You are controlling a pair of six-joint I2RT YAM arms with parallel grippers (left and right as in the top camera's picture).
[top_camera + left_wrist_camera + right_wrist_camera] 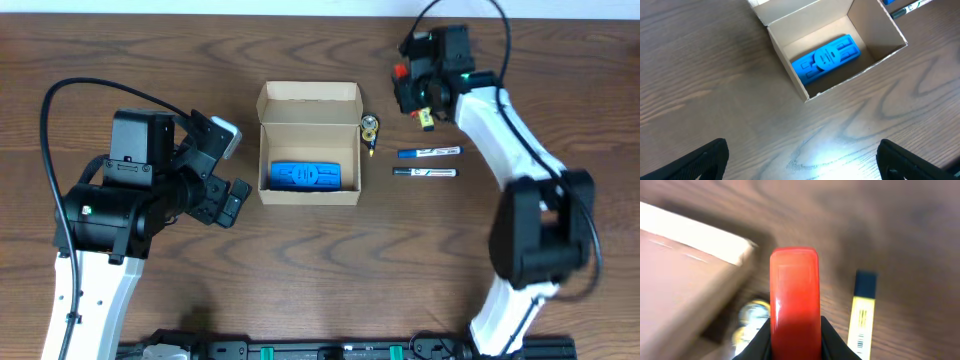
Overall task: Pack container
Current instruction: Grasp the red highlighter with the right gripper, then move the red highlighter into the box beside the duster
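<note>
The container is an open tan cardboard box at mid-table, its flap lid folded back, with a blue block lying inside. It also shows in the left wrist view with the blue block. My left gripper is open and empty just left of the box; its fingers flank bare wood. My right gripper is shut on a red object, held above the table right of the box.
A small round yellow-and-silver item lies against the box's right side. A yellow marker lies by my right gripper and shows in the right wrist view. A blue-capped marker and a dark-capped marker lie right of the box.
</note>
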